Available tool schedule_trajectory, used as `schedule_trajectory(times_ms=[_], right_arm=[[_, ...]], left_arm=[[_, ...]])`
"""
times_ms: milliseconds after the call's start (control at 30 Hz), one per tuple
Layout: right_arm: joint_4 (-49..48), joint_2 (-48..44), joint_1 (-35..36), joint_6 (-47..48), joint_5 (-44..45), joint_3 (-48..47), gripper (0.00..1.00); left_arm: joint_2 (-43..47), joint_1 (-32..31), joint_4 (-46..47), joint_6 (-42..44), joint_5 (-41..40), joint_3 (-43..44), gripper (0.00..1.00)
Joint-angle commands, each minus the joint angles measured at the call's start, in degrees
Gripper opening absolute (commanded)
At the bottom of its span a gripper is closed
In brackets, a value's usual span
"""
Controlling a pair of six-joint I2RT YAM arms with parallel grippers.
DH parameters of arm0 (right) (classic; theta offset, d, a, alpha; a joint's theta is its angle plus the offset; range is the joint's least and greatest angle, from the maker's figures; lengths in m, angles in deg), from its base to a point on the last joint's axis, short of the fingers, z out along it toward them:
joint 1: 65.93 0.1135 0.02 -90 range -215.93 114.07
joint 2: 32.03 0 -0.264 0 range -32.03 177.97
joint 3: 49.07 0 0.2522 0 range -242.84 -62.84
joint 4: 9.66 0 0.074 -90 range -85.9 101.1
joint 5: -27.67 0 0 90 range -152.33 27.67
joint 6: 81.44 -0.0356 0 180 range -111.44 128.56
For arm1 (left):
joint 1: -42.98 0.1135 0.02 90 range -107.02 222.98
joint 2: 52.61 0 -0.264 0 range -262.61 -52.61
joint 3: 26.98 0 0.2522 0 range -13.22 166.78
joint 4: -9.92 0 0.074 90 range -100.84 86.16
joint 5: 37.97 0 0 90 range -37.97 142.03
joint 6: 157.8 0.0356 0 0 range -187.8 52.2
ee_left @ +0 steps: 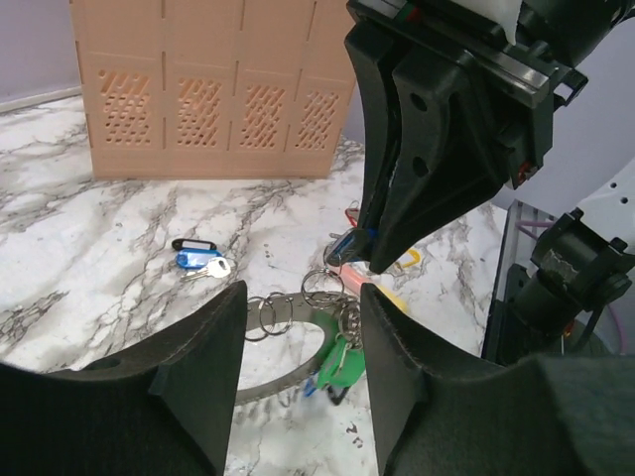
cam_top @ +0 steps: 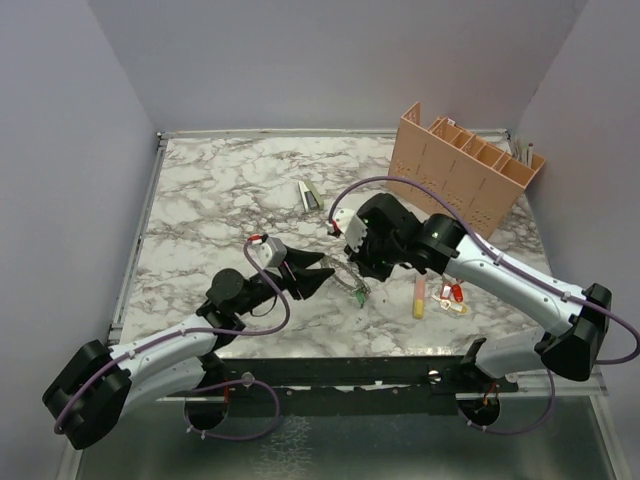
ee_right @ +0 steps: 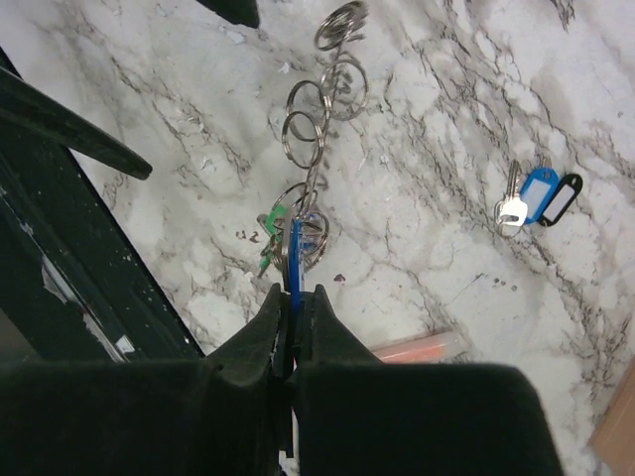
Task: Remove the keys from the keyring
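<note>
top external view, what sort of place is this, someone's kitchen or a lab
Most likely a robot test cell, not a home: plain walls box in a marble-patterned tabletop, a left arm and a right arm are bolted at its near edge, and a slotted peach rack stands at the back right.

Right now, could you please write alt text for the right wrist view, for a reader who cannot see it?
The right gripper, jaws shut, pinches a blue key edge-on above a marble table. A chain of split rings and a green key trail from it; a second blue-tagged key lies apart to the right.
</note>
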Motion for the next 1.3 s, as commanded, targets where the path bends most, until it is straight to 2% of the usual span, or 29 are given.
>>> schedule_trajectory(times_ms=[0, 367, 500, 800, 1133, 1267], right_arm=[[-7.02, -3.55, 0.0, -6.89, 2.48, 3.34, 0.0], [-8.69, -2.14, 0.06, -15.8, 2.17, 4.62, 0.0], [-9.09, -1.98, 0.07, -18.31, 1.92, 4.45, 0.01], [-8.55, 0.25, 0.15, -24.18, 4.34, 2.94, 0.0], [-8.04, 1.86, 0.46, -25.4, 4.4, 1.3, 0.01], [-7.96, 2.19, 0.46, -25.5, 5.14, 0.86, 0.01]], left_arm=[[1.03, -0.93, 1.84, -0.27, -0.06, -2.13, 0.49], [-0.35, -2.21, 1.84, -1.07, 0.75, -2.38, 0.44], [-1.23, -2.29, 1.67, -1.1, 0.15, -2.23, 0.36], [-3.39, -2.48, 1.58, -1.68, 1.38, -1.38, 0.26], [-3.78, -2.99, 1.4, -1.27, 1.69, -1.1, 0.26], [-4.32, -3.05, 1.01, -1.07, 1.19, -0.97, 0.32]])
